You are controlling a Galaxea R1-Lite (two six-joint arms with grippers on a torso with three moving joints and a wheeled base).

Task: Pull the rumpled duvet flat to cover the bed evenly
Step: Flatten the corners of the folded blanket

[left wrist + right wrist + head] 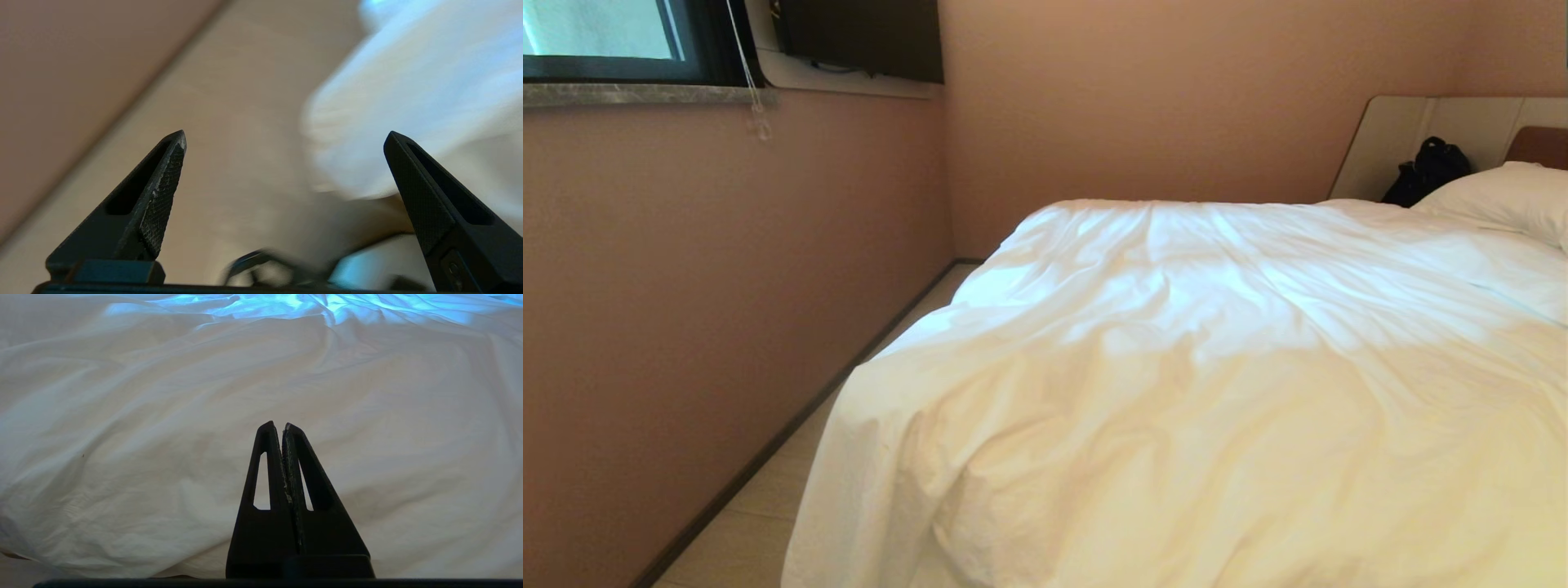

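The duvet (1217, 367) covers the bed (1539, 147) to the pillow (1503, 200), creased, draping its near corner. Left tool (284, 139) released, empty beside that corner; right tool (278, 426) clenched, idle.

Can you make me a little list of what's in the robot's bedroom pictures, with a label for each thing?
duvet: white, creased, spread over the bed, hanging over its near corner
pillow: white, at the head end
black bag: by the headboard
floor: pale strip between bed and wall
left gripper: open, empty, over the floor beside the duvet's edge
right gripper: shut, empty, pointing at the duvet
window: high on the left wall
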